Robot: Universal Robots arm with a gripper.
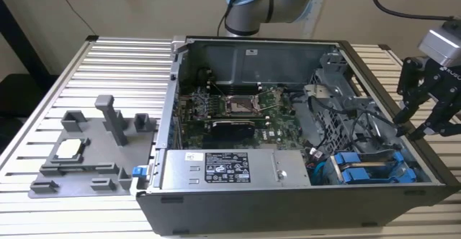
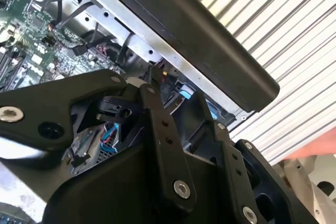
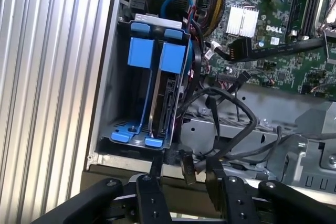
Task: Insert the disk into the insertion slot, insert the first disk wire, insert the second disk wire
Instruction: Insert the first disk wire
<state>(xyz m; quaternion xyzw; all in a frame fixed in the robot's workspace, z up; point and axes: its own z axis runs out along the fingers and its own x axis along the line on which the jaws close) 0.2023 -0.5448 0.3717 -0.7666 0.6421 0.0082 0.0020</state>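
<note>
Hovering gripper, fingers spread, at an open computer case.
Disk stands on edge in the blue drive cage, exterior view's lower right; farther right, a black cable seemingly lies loose between the fingers.
</note>
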